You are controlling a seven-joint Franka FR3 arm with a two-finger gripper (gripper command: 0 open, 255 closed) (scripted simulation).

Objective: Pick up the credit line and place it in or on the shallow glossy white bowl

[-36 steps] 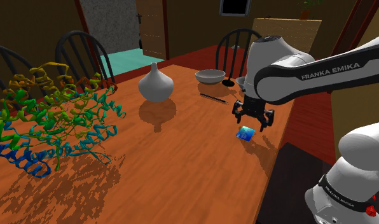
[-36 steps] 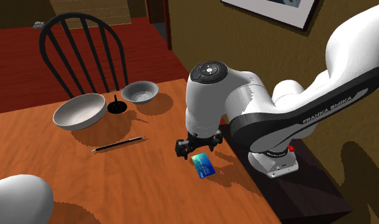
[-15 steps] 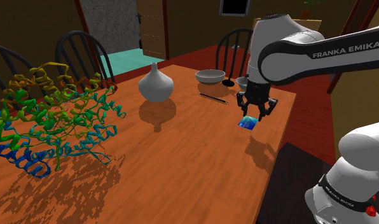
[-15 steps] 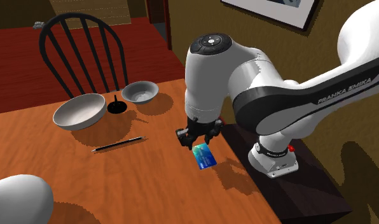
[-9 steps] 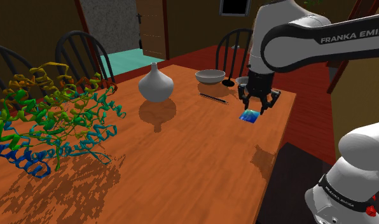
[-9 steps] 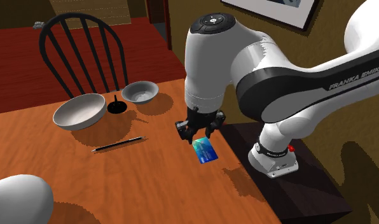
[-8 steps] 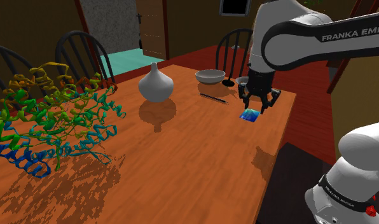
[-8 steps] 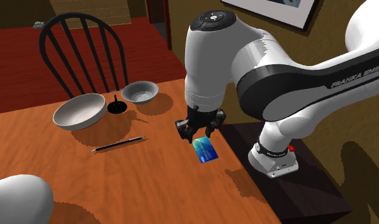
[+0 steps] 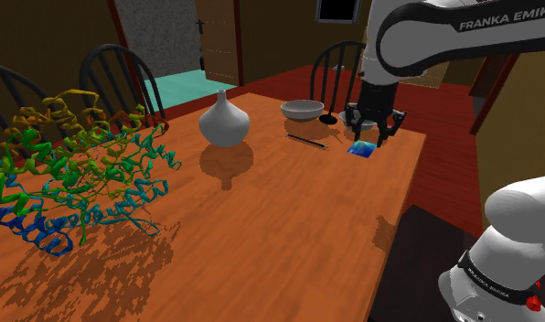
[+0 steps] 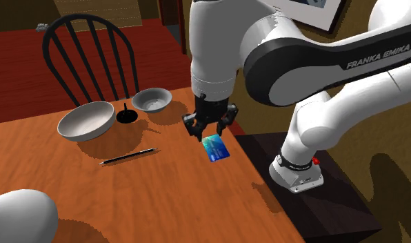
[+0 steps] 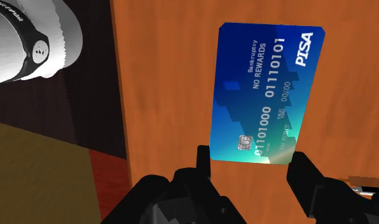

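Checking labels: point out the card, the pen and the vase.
card [image 11: 264, 95]: wrist view, centre of its blue face.
pen [image 10: 128, 157]: second exterior view, mid-shaft.
vase [image 9: 224, 124]: shoulder view, its round belly.

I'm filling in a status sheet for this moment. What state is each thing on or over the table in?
card: clasped by the tool, hanging clear of the table
tool: shut on the card
large bowl: upright, empty
small bowl: upright, empty
pen: lying flat on the table
vase: standing upright
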